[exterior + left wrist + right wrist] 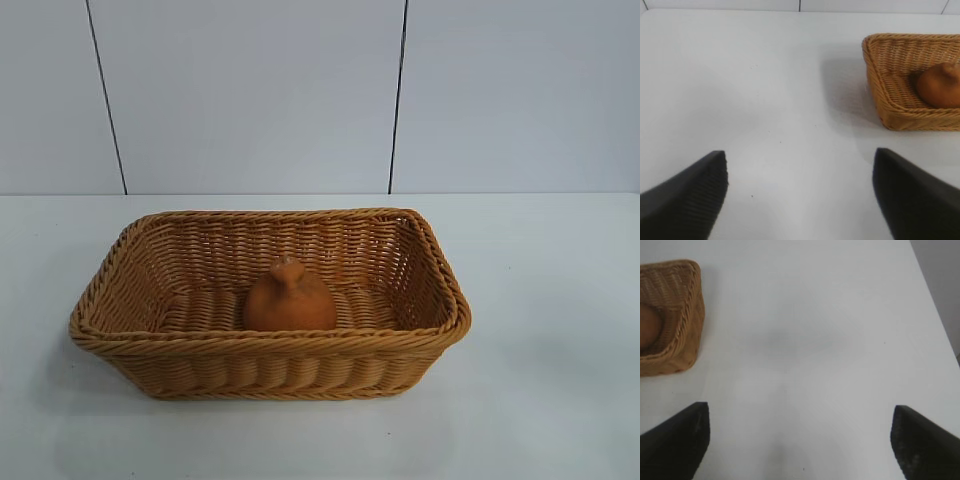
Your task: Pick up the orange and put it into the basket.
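The brownish-orange orange (pixel 289 297) with its small knob sits upright inside the tan wicker basket (pixel 160 345), near the middle of its floor. The left wrist view shows the basket (pixel 890 75) and the orange (pixel 940 86) off to one side, well away from my left gripper (pixel 800 165), which is open over bare table. My right gripper (pixel 800 412) is open too, with only tabletop between its fingers; the basket's corner (pixel 685 305) and a sliver of the orange (pixel 647 330) lie at the picture's edge. Neither arm appears in the exterior view.
The white table (pixel 550 330) runs on all sides of the basket. A pale panelled wall (pixel 250 90) stands behind it. The table's edge (pixel 935 310) shows in the right wrist view.
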Tool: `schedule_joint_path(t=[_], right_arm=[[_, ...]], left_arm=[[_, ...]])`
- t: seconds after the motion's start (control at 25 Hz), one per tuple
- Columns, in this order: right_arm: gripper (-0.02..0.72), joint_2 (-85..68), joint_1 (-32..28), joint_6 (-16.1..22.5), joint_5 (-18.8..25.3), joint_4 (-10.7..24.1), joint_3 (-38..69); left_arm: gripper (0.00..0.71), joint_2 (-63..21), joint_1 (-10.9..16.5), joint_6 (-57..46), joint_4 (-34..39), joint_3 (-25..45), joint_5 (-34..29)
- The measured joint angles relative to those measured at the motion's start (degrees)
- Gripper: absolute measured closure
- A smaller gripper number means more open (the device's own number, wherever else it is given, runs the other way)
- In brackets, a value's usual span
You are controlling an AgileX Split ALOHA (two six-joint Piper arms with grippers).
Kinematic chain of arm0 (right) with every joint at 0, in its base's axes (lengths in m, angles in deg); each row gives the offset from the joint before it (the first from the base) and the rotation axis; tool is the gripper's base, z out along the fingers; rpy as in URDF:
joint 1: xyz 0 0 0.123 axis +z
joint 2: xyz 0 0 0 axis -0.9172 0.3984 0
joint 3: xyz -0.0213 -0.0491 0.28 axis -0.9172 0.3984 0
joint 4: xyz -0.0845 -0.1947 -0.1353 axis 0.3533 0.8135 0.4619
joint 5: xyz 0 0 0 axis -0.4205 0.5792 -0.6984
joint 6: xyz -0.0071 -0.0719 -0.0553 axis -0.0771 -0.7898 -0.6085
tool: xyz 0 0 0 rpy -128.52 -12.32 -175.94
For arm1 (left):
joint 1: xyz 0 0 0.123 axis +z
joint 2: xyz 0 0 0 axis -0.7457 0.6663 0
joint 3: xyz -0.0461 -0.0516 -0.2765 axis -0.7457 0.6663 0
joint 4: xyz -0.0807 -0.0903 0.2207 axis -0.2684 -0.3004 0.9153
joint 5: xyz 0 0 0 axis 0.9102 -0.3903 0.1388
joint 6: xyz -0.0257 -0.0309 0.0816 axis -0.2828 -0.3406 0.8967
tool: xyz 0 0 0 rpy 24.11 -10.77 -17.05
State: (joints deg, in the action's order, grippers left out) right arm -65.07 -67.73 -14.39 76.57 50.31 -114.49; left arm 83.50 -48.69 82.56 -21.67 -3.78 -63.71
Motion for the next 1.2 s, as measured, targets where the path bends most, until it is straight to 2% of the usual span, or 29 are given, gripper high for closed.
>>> schedule_joint_path(t=[0.2, 1.2], right_arm=[[0.026, -6.3, 0.0, 0.0, 0.0, 0.0, 0.2], [0.026, -6.7, 0.0, 0.0, 0.0, 0.0, 0.2]], left_arm=[[0.140, 0.0, 0.0, 0.0, 0.0, 0.0, 0.0], [0.140, 0.0, 0.0, 0.0, 0.0, 0.0, 0.0]])
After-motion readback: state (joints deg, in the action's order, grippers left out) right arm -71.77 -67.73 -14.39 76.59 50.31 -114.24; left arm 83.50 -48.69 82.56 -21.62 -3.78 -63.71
